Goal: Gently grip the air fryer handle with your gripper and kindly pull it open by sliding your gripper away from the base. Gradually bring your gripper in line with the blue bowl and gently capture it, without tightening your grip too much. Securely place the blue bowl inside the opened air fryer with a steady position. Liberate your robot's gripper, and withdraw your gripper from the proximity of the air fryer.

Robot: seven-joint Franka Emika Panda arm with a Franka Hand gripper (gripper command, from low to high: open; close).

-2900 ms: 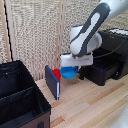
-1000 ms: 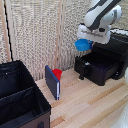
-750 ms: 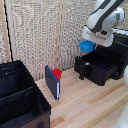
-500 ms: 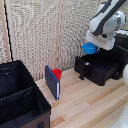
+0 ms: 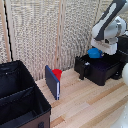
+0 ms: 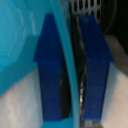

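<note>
Blue bowl: I see the blue bowl [image 5: 95,52] held up in the air under the arm, just above the air fryer [image 5: 102,70] and not resting on anything.

Pincer: my pincer [image 6: 71,75] is pinching the bowl's rim. In the wrist view one blue finger pad [image 6: 50,65] sits on one side of the thin turquoise wall and the other pad on the far side, pressed together on it.

Air fryer: it stands on the wooden surface [image 5: 85,102] at the exterior view's right. Its front drawer looks pulled out toward the camera, with the air fryer handle [image 5: 86,68] sticking out from the front. I cannot make out the opening itself; the picture is too soft there.

How the bowl will handle: I judge it light, thin-walled plastic, fairly stiff but smooth, so it could pivot or slip between the pads if I jolt it. A rim pinch is the right hold, and light pressure should be enough; squeezing harder risks flexing the wall.

Step in hand: I reckon I am carrying the bowl over the drawer, with lowering and release not yet done.

Risk: the bowl hangs from one edge, so it may tilt and catch the drawer wall on the way down.

Other things: a dark blue panel [image 5: 53,82] with a red object [image 5: 57,74] behind it, and a black fabric bin [image 5: 20,100], stand well apart from the fryer.
</note>
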